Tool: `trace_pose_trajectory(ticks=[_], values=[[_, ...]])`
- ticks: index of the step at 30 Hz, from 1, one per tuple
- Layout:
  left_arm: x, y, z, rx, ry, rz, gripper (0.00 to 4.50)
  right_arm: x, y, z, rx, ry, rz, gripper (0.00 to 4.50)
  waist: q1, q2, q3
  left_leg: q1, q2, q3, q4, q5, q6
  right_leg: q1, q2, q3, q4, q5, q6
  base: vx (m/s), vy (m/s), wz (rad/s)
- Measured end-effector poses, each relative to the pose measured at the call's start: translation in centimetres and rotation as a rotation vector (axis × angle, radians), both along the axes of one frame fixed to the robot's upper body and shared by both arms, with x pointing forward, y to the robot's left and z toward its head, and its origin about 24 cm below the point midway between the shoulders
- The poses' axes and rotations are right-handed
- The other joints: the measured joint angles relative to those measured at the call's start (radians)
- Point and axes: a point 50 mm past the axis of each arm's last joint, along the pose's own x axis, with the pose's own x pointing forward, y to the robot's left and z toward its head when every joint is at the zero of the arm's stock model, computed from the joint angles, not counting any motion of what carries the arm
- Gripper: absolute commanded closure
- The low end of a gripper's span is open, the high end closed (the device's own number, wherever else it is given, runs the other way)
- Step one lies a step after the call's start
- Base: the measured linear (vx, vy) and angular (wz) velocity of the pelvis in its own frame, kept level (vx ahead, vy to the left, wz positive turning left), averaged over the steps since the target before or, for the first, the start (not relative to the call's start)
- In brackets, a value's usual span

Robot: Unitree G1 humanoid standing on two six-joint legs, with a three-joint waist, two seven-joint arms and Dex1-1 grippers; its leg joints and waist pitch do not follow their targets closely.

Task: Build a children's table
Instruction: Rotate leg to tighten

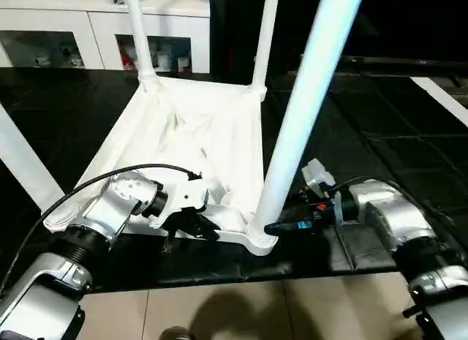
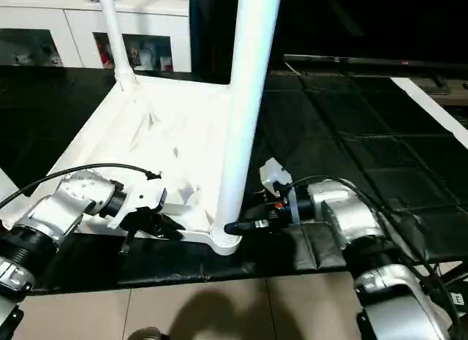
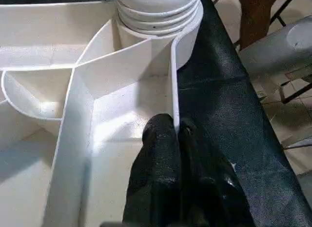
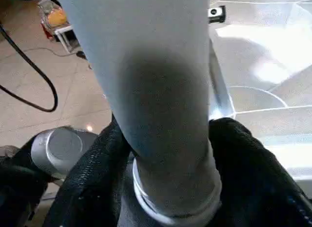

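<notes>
The white plastic children's table [image 1: 197, 128] lies upside down on a black mat [image 1: 344, 135], its rectangular top flat against the mat and its smooth round tapered legs pointing straight up, so each leg's long axis is vertical. The exposed underside is a glossy moulded tray bounded by a thin raised rim and crossed by straight and curved stiffening ribs.

The left gripper [image 3: 176, 134], with two black textured fingers, is closed on the near rim of the tabletop: the thin white wall stands edge-on between the two pads, which press it from either side. Just beyond the jaws, along the same rim, sits the ribbed cylindrical corner socket [image 3: 158, 14] with stacked rings.

The right gripper [image 4: 168, 154] straddles the near right leg [image 1: 307, 113] low down, just above its ringed collar. One black finger [image 4: 92, 173] lies on each side of the leg, and both appear to touch it, so the jaws stand partly open around the shaft.

Two further legs [image 1: 139, 33] rise at the far corners, well beyond both jaws. Behind the mat stands a white glass-door cabinet [image 1: 102, 33]. Beige floor tiles [image 1: 241, 311] lie nearest the robot.
</notes>
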Motion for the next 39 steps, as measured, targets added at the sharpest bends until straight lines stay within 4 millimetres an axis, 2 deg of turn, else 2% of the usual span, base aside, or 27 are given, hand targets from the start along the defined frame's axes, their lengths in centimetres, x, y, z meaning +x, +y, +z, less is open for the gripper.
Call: trace_pose_trajectory(ticks=[6, 11, 14, 16, 17, 22, 26, 28, 30, 32, 34, 39], values=[[0.0, -0.1, -0.1, 0.003, -0.001, -0.004, 4.5, 0.0, 0.0, 0.0, 0.002, -0.012, 0.01, 2.41, 0.0, 0.0, 0.0, 0.0, 0.0, 0.0, 0.0, 0.0, 0.0, 0.0, 0.0, 0.0, 0.0, 0.0, 0.0, 0.0, 0.0, 0.0], [0.2, -0.3, -0.1, 0.004, -0.002, 0.009, 4.5, 0.0, -0.1, -0.1, 0.004, -0.004, 0.001, 2.46, 0.001, 0.0, 0.0, 0.001, 0.0, 0.0, 0.0, 0.0, 0.0, 0.001, 0.0, 0.0, 0.0, 0.0, -0.001, 0.0, 0.0, 0.0], [0.7, -0.6, -0.1, 0.001, 0.016, 0.055, 4.5, 0.2, -0.2, -0.2, 0.011, 0.001, -0.043, 2.46, 0.003, 0.0, 0.0, 0.001, 0.0, 0.001, 0.0, 0.0, 0.0, 0.001, -0.001, 0.0, 0.001, 0.001, -0.001, 0.0, 0.0, 0.0], [1.3, -1.2, -0.3, -0.025, 0.033, 0.156, 4.5, 0.3, -0.5, -0.5, 0.021, -0.018, -0.157, 2.46, 0.003, 0.0, 0.0, 0.001, 0.0, 0.002, 0.0, 0.001, -0.001, 0.002, -0.002, 0.0, 0.001, 0.001, -0.001, 0.0, 0.0, 0.0], [1.6, -1.5, -0.4, -0.036, 0.035, 0.21, 4.5, 0.5, -0.6, -0.7, 0.023, -0.034, -0.227, 2.47, -0.001, 0.0, 0.0, 0.001, 0.0, 0.002, 0.0, 0.001, -0.002, 0.001, -0.002, 0.001, 0.001, 0.001, -0.002, 0.0, 0.0, 0.0], [3.1, -3.4, -0.7, -0.075, 0.05, 0.465, 4.5, 2.3, 0.4, -0.9, 0.002, -0.074, -0.625, 2.54, -0.052, 0.0, 0.0, 0.002, -0.002, 0.001, 0.0, 0.002, -0.004, -0.002, -0.003, 0.0, 0.0, 0.004, 0.002, 0.0, 0.0, 0.0], [4.1, -4.5, -0.6, -0.092, 0.03, 0.618, 4.5, 4.0, 2.3, -0.4, -0.043, -0.097, -0.837, 2.55, -0.07, 0.002, 0.0, 0.001, -0.001, -0.002, -0.003, 0.003, -0.005, -0.005, 0.0, -0.001, 0.0, 0.006, -0.001, 0.0, 0.0, 0.0], [4.3, -5.0, -0.5, -0.095, 0.018, 0.657, 4.5, 4.4, 2.7, -0.3, -0.058, -0.11, -0.896, 2.55, -0.074, 0.003, 0.0, 0.001, -0.001, -0.002, -0.004, 0.003, -0.005, -0.006, 0.001, -0.001, -0.001, 0.007, -0.001, 0.0, 0.0, 0.0], [4.5, -5.3, -0.4, -0.094, 0.006, 0.67, 4.5, 4.6, 2.9, -0.2, -0.054, -0.119, -0.926, 1.88, -0.075, 0.003, 0.0, 0.0, -0.001, -0.002, -0.006, 0.003, -0.004, -0.006, 0.001, -0.001, -0.002, 0.005, -0.001, 0.0, 0.0, 0.0], [4.5, -5.4, -0.4, -0.093, -0.002, 0.67, 4.5, 4.6, 3.1, -0.2, -0.056, -0.124, -0.927, 1.81, -0.074, 0.004, 0.0, 0.0, -0.001, -0.002, -0.008, 0.002, -0.004, -0.006, 0.001, -0.001, -0.004, 0.004, -0.001, 0.0, 0.0, 0.0], [4.5, -5.4, -0.3, -0.091, -0.01, 0.667, 4.5, 4.5, 3.1, -0.2, -0.053, -0.137, -0.927, 1.51, -0.074, 0.003, 0.0, 0.0, -0.001, -0.001, -0.009, 0.002, -0.004, -0.006, 0.001, -0.001, -0.005, 0.004, -0.001, 0.0, 0.0, 0.0], [4.4, -5.3, -0.2, -0.09, -0.022, 0.651, 4.5, 4.1, 3.4, -0.4, -0.038, -0.172, -0.924, 1.1, -0.074, 0.004, 0.0, 0.0, -0.001, -0.001, -0.009, 0.002, -0.004, -0.007, 0.001, -0.001, -0.005, 0.004, -0.001, 0.0, 0.0, 0.0]])
